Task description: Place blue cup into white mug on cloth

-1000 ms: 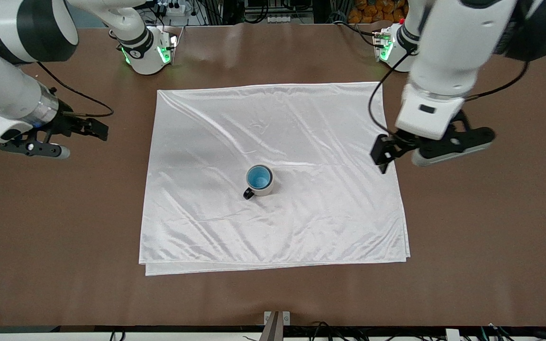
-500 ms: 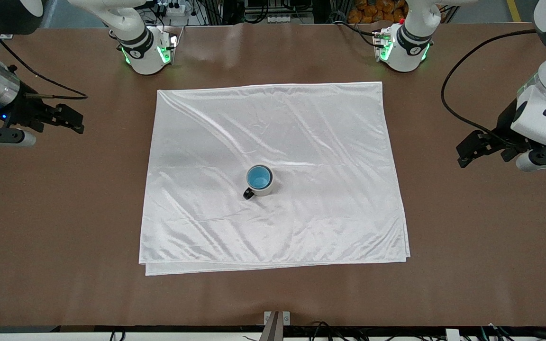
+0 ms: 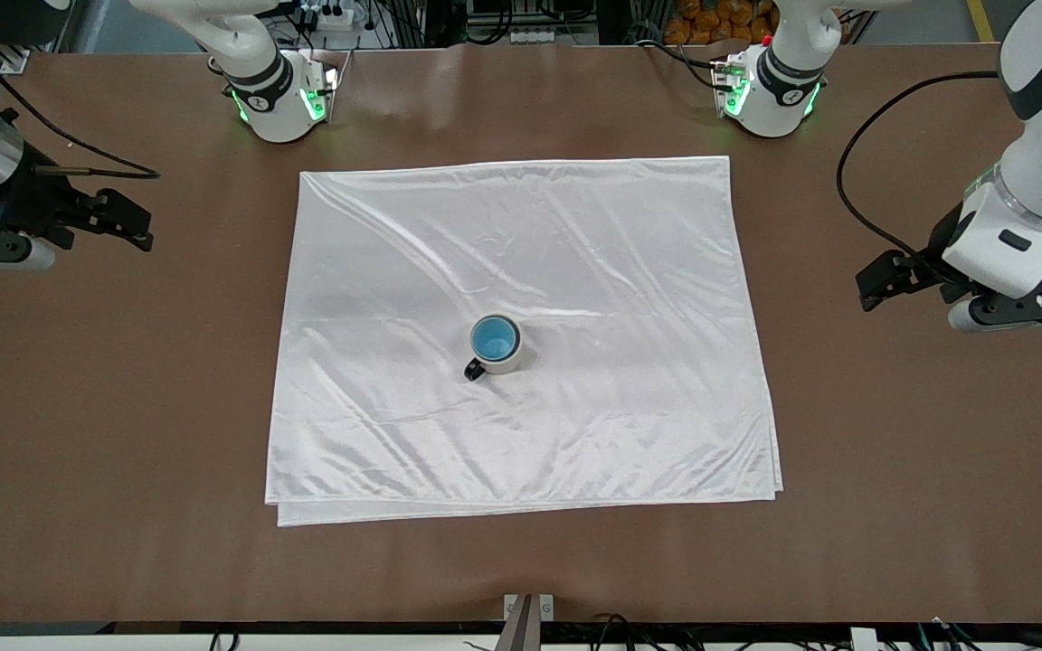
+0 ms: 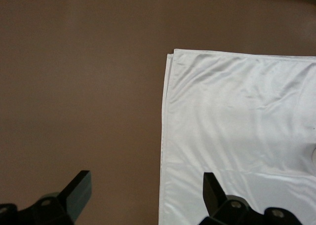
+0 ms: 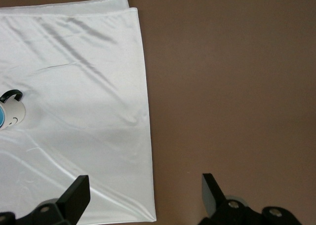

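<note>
on cloth (image 3: 575, 271), blue cup (image 3: 493, 338) in white mug (image 3: 501, 356)

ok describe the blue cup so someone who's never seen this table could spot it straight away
A big white cloth covers the middle of the brown table. Near its centre stands the white mug with a black loop handle, and the blue cup sits inside it. It is the only blue thing there, showing as a bright blue round within the mug's rim.

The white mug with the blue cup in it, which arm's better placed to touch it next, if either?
Neither clearly. The blue cup already sits in the white mug on the cloth; left gripper and right gripper both hang open over bare table.
</note>
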